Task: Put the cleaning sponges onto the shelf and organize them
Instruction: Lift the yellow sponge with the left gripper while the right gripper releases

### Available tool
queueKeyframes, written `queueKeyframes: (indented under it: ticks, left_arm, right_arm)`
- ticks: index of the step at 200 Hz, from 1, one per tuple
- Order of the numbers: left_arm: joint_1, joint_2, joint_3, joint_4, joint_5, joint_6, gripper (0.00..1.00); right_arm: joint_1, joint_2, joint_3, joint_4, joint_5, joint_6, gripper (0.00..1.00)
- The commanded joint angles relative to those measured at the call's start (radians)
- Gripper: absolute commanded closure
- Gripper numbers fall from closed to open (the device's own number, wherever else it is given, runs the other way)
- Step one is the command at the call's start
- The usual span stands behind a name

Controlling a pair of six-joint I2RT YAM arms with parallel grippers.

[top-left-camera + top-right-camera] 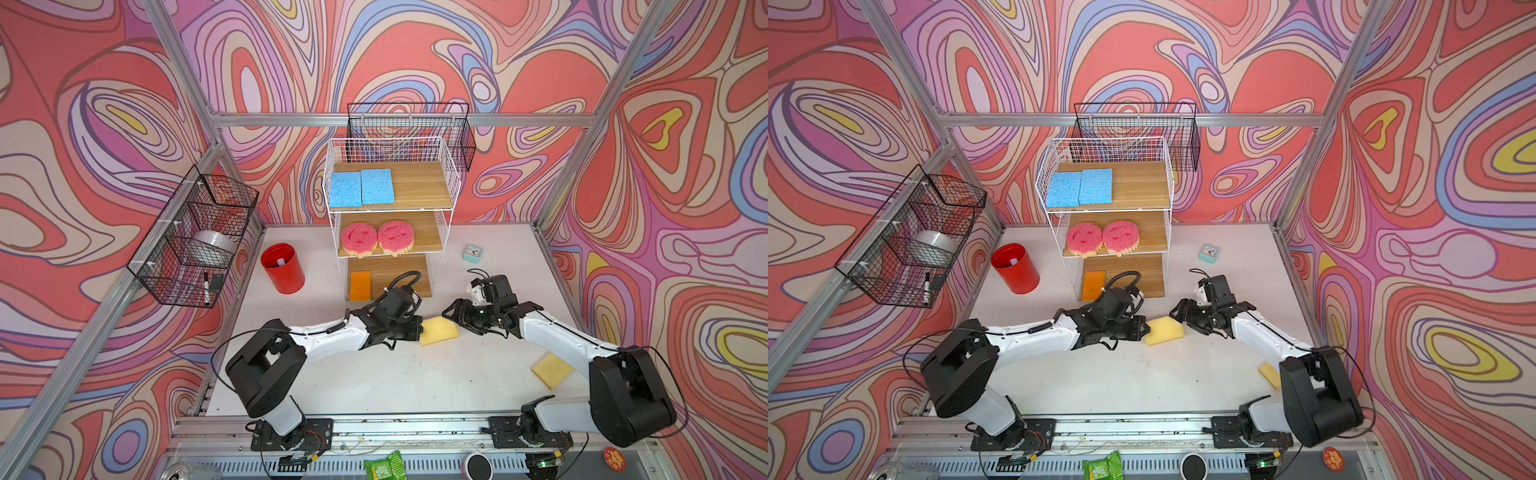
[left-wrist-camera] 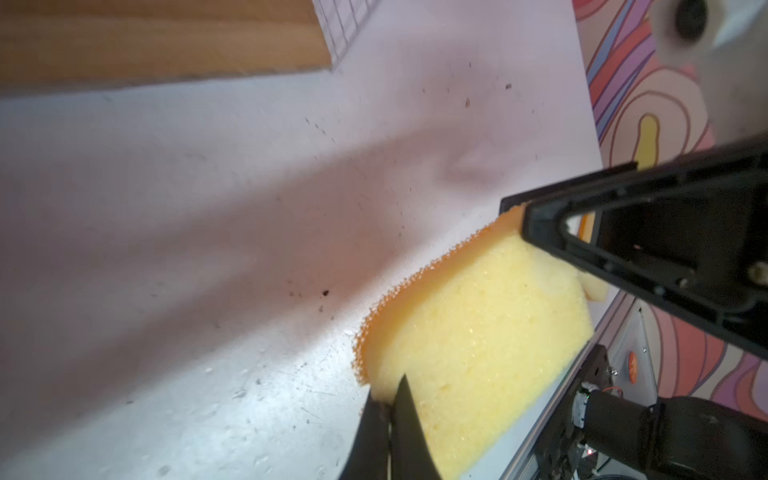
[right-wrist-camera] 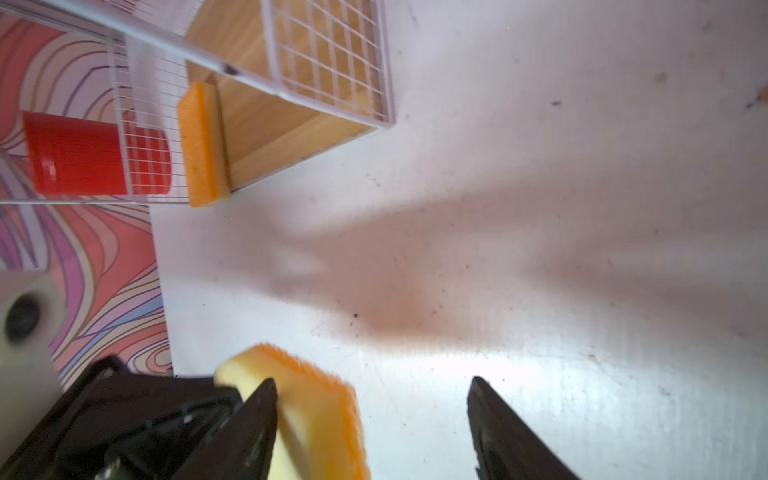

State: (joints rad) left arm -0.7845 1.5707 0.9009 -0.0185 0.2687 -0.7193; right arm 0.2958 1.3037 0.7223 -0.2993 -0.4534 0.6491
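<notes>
Pinched at one end by clenched left gripper (image 2: 388,409): yellow-and-orange rectangular foam sponge (image 1: 439,331); other end beside spread-open right gripper (image 3: 372,379).

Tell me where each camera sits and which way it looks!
Both top views: high overhead, looking down at the table and shelf; left arm and right arm show.
Left wrist: on the left arm, looking past the left hand, shut on the yellow sponge.
Right wrist: on the right arm, looking past the open right hand toward the shelf.
Shared: both wrist views show that sponge and the opposite hand.
</notes>
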Motion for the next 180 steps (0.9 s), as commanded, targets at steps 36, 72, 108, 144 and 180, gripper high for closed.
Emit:
queueKeyframes:
  ticks: [36, 72, 108, 144, 180]
  left_arm:
    - [0.108, -0.016, -0.133, 0.115, 0.203, -0.135, 1.00]
    - [0.110, 0.089, -0.218, 0.492, 0.409, -0.351, 1.00]
    - [0.120, 0.166, -0.297, 0.799, 0.436, -0.536, 1.00]
    - [0.130, 0.089, -0.333, 0.723, 0.315, -0.525, 1.00]
    - [0.143, 0.050, -0.362, 0.736, 0.220, -0.578, 1.00]
  right_arm:
    - [0.000, -0.211, -0.074, 0.220, -0.110, 0.083, 0.19]
    - [0.000, -0.240, -0.098, 0.256, -0.175, 0.074, 0.13]
    - [0.000, -0.254, -0.117, 0.298, -0.183, 0.073, 0.17]
    - [0.002, -0.225, -0.120, 0.288, -0.163, 0.079, 0.20]
    - [0.023, -0.215, -0.115, 0.239, -0.098, 0.070, 0.22]
